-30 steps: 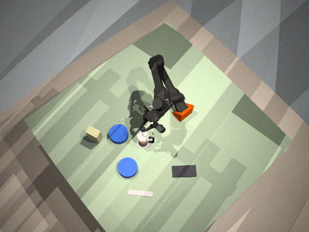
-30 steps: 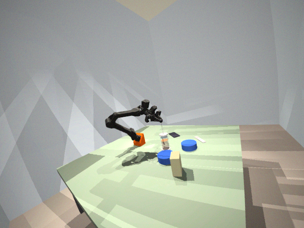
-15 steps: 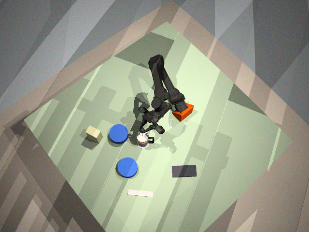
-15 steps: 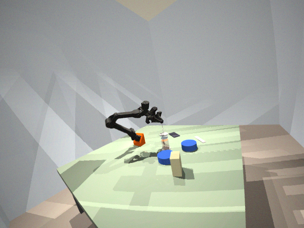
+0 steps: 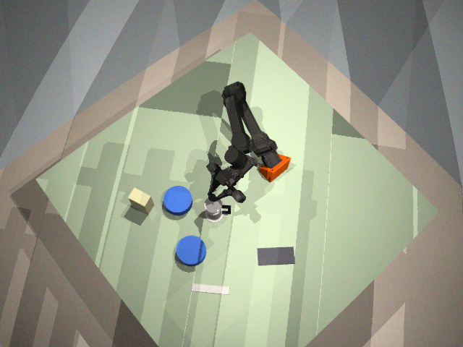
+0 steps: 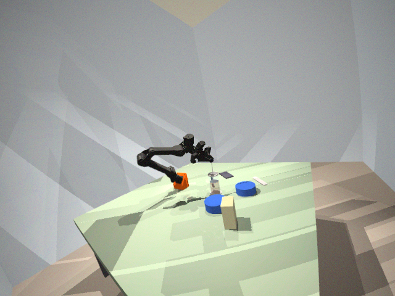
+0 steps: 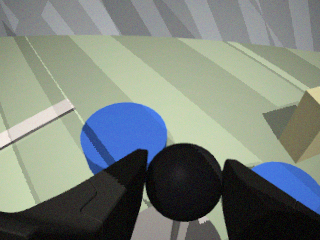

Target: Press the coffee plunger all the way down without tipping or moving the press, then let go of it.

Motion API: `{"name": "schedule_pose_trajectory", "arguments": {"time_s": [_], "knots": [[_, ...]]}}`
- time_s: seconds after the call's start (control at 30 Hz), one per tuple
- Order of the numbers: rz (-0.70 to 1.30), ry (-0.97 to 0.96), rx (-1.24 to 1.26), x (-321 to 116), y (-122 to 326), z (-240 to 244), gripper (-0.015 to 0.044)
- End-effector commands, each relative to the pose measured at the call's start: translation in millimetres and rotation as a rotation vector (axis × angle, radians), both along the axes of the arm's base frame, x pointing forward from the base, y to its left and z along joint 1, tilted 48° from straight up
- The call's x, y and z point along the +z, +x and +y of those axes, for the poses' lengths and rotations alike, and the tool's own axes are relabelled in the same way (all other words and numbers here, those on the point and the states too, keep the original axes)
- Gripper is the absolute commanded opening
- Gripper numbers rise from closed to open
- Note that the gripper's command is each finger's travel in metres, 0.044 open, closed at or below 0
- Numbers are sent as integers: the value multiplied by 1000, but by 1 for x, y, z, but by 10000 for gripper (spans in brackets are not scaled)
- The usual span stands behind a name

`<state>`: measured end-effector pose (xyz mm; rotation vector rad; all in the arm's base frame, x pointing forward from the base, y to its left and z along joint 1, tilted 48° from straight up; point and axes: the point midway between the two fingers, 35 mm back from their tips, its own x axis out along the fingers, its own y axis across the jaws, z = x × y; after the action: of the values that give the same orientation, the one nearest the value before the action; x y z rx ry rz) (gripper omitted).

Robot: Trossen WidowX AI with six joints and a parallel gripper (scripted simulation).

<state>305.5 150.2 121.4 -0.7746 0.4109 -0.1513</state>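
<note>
Pincer [image 7: 183, 183] is closed partway on the plunger knob [image 7: 183, 182], a black ball; both black fingers touch its sides in the wrist view.

Coffee press [image 6: 215, 185]: small clear cylinder, upright, dark brown band at the bottom, pale lid disc [image 6: 213, 174] on top, thin rod [image 6: 212, 167] running straight up from the lid to the pincer. From the top view the body looks grey-white with a small black handle [image 5: 226, 209] sticking out on one side. Rod still shows a long stretch above the lid, so the plunger is not down.

Location, all relative to the press: it stands on the tabletop [image 5: 355, 209] just below the arm's wrist. One blue disc [image 5: 177, 199] sits just beside it, a second blue disc [image 5: 191, 249] is near on another side. Cream block [image 5: 140, 200] stands beyond the first disc, away from the press. Orange arm base [image 5: 275, 167] is on the opposite side from the block, further off. Dark grey flat rectangle [image 5: 275, 255] and a white strip [image 5: 210, 288] lie well apart from it, flat on the surface.

Tabletop is pale green with lighter and darker stripes and hard-edged shadows of the arm across it. Floor around it is tan-brown patchwork panels. Walls are grey-blue with angular lighter patches.
</note>
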Motion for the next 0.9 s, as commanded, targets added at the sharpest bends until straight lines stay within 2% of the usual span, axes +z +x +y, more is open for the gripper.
{"name": "schedule_pose_trajectory", "arguments": {"time_s": [0.0,0.87], "knots": [[42,-40,-27,-22,0,-19,116],[33,-46,-24,-42,12,-46,116]]}}
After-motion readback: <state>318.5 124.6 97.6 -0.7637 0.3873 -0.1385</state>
